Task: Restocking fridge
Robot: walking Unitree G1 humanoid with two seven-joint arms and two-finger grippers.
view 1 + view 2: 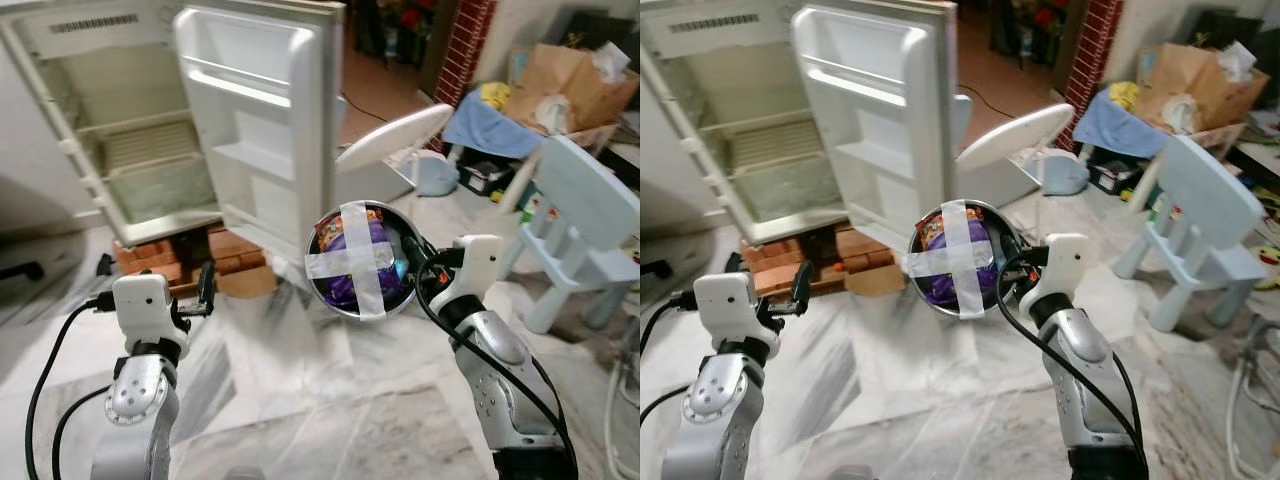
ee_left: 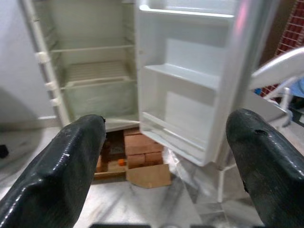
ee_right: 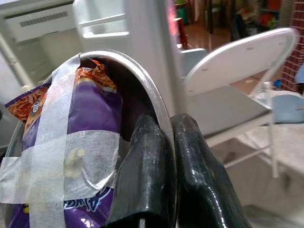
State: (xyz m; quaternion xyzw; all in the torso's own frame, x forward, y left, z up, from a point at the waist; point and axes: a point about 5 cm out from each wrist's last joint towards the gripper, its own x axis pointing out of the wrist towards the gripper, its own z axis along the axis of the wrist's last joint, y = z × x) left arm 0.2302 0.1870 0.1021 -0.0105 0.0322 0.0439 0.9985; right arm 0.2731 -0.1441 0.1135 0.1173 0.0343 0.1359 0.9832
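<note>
A: What do the head views show?

B: A white fridge [image 1: 130, 130] stands open on bricks [image 1: 225, 250], its door [image 1: 262, 130] swung toward the robot, shelves bare. The right end effector [image 1: 412, 268] holds a metal bowl [image 1: 360, 262] up on edge in front of the door's lower corner. A purple snack bag [image 1: 352, 262] sits inside the bowl, held in by a cross of white tape [image 1: 350, 260]. The left end effector [image 1: 207, 292] is raised lower down on the left, pointing at the fridge. A white folding chair [image 1: 395, 140] stands just behind the door, and a pale blue chair [image 1: 590, 215] is off to the right. The floor [image 1: 330, 400] is light marble.

A: And the left wrist view?

B: Its two black fingers [image 2: 57, 175] are spread wide with nothing between them. Past them are the fridge interior and the door shelves.

A: The right wrist view?

B: The fingers [image 3: 142, 180] are pressed together on the bowl's rim [image 3: 147, 90], one inside and one outside, pinching it. The taped bag lies against the inner finger.
</note>
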